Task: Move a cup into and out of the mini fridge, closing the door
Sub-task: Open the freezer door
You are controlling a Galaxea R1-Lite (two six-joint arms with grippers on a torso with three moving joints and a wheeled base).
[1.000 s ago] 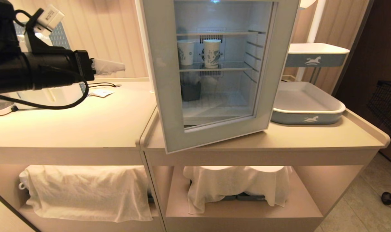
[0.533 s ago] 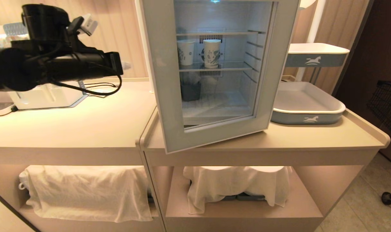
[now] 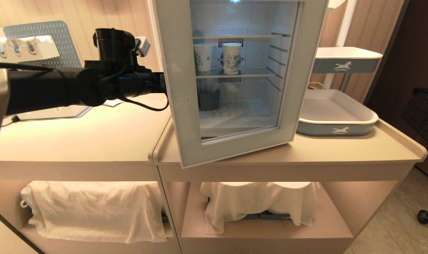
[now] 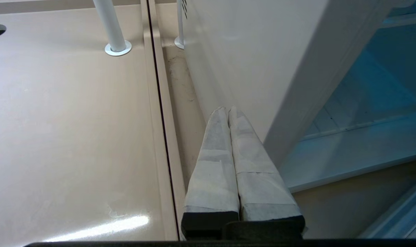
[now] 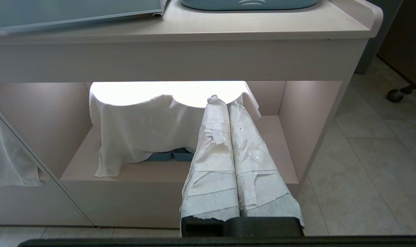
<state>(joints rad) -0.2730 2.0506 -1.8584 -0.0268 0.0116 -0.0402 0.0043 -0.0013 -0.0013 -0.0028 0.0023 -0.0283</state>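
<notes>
Towels: two white cloths point(image 3: 94, 210) drape over things on the lower shelves of the beige counter point(image 3: 94, 137), and the right gripper point(image 5: 228, 103) hangs low in front of the right-hand cloth point(image 5: 143, 130), its tape-wrapped fingers point(image 5: 213, 154) pressed together on nothing. Above, on the counter top, the door point(image 3: 178, 88) of the mini fridge point(image 4: 249, 61) stands swung open toward the camera, its pale grey-blue frame reaching to the counter's front edge. Behind the door's left edge, the left arm stretches in level from the left, and the left gripper point(image 4: 228, 109) sits in the narrow space between the fridge's white outer side wall and the seam of the two counter tops; its wrapped fingers point(image 4: 215, 147) are closed against each other and hold nothing, their tips just beside the wall, though contact cannot be judged. Through the glass, the cup point(image 3: 232, 58) with the blue swirl stands upright on the middle shelf before the rear fan, beside another white cup point(image 3: 203, 57) to its left. Right of the fridge lies a blue-and-white tray point(image 3: 335, 121), with a second one point(image 3: 346, 60) raised behind it.
</notes>
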